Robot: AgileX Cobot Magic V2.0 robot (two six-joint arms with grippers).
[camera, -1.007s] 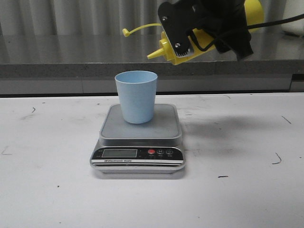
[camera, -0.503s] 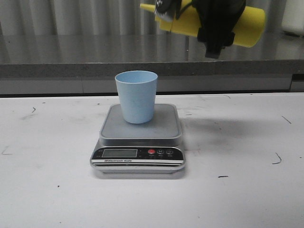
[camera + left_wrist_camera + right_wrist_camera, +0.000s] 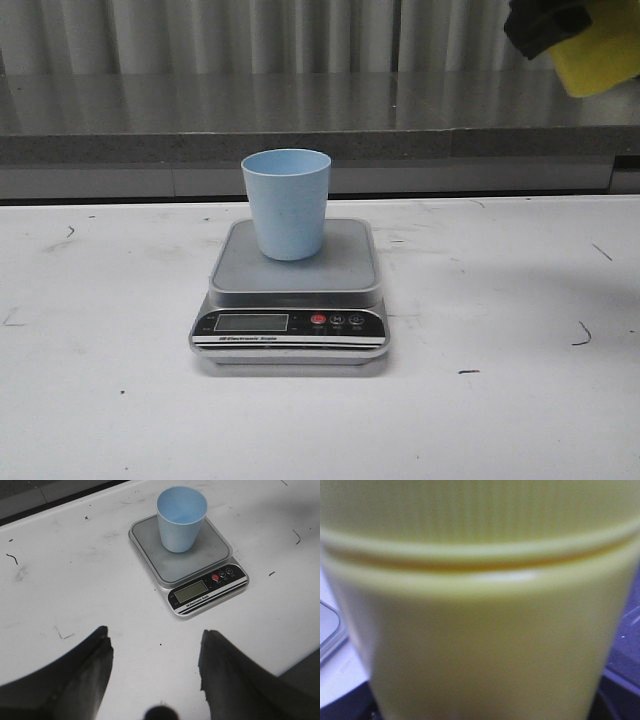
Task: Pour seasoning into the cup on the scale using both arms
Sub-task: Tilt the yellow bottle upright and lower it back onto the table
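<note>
The light blue cup (image 3: 287, 203) stands upright on the grey platform of the scale (image 3: 290, 305) in the middle of the table. It also shows in the left wrist view (image 3: 181, 518), on the scale (image 3: 192, 575). My right gripper (image 3: 545, 22) is at the top right corner of the front view, shut on the yellow seasoning bottle (image 3: 602, 55), high and to the right of the cup. The bottle (image 3: 480, 620) fills the right wrist view; its nozzle is out of view. My left gripper (image 3: 155, 655) is open and empty, above the table in front of the scale.
A grey ledge (image 3: 200, 145) and a corrugated wall run behind the white table (image 3: 100, 400). Small dark marks are scattered on the tabletop. A corner of the scale (image 3: 327, 630) shows beside the bottle in the right wrist view.
My right gripper has carried the bottle up and to the right, away from above the cup, to the top right corner. The cup and scale have not moved.
</note>
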